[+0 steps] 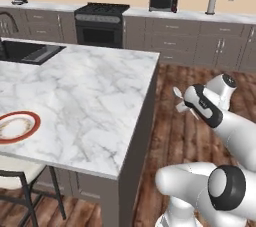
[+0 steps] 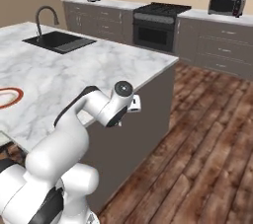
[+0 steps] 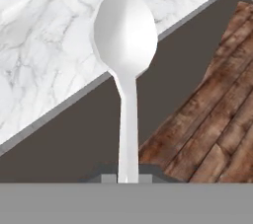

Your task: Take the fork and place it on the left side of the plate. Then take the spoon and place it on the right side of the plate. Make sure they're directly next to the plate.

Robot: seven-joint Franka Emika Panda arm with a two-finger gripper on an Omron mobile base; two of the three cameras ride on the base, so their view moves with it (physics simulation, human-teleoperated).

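Off the right edge of the marble worktop (image 1: 90, 101), out over the wooden floor (image 1: 172, 136), the spoon (image 3: 126, 45) is held in the air: the jaws are closed on the low end of its slim handle, and the oval bowl points away from the hand. Seen from the hand, the bowl lies across the line where the marble top meets the dark side panel of the island, with the handle running down over that panel; floor planks show to the right. From the left base camera the spoon (image 1: 178, 92) is a small pale shape sticking out of the gripper (image 1: 183, 102) toward the island, level with the worktop's edge but clear of it. From the right base camera the gripper (image 2: 134, 103) sits just beside the island's side edge, with the hand turned toward the marble; the utensil itself is too small there to make out. The plate (image 1: 18, 126), with its red-orange rim and cream centre, lies on the near left part of the worktop, well apart from the gripper, and is cut by the left border; in the right base view only a piece of the plate (image 2: 11, 96) shows at the left edge. A dark sink (image 2: 59, 41) with a curved tap is set in the far part of the island, and a stool (image 1: 20, 176) stands below the plate's side.
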